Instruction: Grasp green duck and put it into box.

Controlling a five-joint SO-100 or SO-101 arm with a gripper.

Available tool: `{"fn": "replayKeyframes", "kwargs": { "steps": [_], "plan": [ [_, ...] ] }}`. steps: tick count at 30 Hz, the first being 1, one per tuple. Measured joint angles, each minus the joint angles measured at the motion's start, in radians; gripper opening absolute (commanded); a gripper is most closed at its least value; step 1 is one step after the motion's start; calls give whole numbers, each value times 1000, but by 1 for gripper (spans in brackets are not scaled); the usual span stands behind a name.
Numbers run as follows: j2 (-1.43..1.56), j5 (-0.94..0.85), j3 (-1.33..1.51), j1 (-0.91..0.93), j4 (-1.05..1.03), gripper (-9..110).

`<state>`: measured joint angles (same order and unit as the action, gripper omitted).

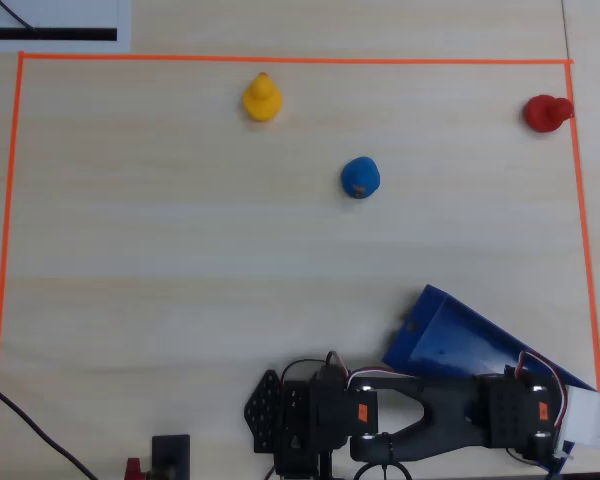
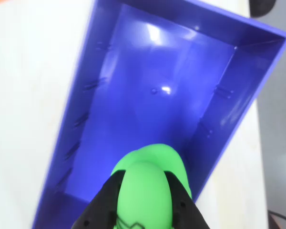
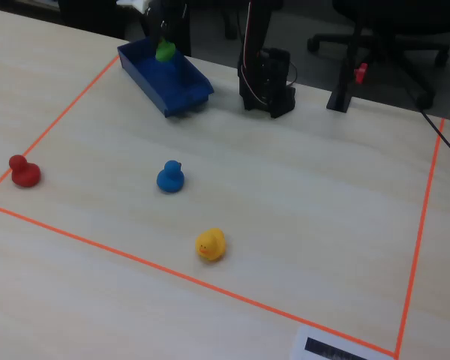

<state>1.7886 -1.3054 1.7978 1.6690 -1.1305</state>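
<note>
Your end effector [image 2: 144, 210] is pinching the green duck [image 2: 148, 186], one black finger on each side of it, right over the box [image 2: 105, 86]. In the wrist view the duck sits at 6 o'clock, above the near end of the box floor; you can't tell whether it touches the floor. The rest of the box interior shows bare blue plastic with glare spots, nothing else in it.

In the fixed view the green duck [image 3: 165, 52] shows at the far end of the box [image 3: 181, 96], at 11 o'clock of the frame, with the arm above it.

In the overhead view the box [image 1: 450, 335] lies at 5 o'clock, partly under the arm; the green duck is hidden there.

Outside the box on the surface [image 1: 180, 250]: yellow duck [image 1: 261, 98] at 12 o'clock, blue duck [image 1: 360, 177] near centre, red duck [image 1: 546, 112] at 2 o'clock on the orange tape line [image 1: 583, 220].
</note>
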Motion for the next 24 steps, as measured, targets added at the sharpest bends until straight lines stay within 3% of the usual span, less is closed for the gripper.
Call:
{"fn": "replayKeyframes", "kwargs": {
  "steps": [12, 15, 24],
  "plan": [
    [-25, -74, 114, 34, 167, 0],
    [-31, -74, 114, 32, 172, 11],
    [-31, -74, 114, 26, 192, 26]
  ]
}}
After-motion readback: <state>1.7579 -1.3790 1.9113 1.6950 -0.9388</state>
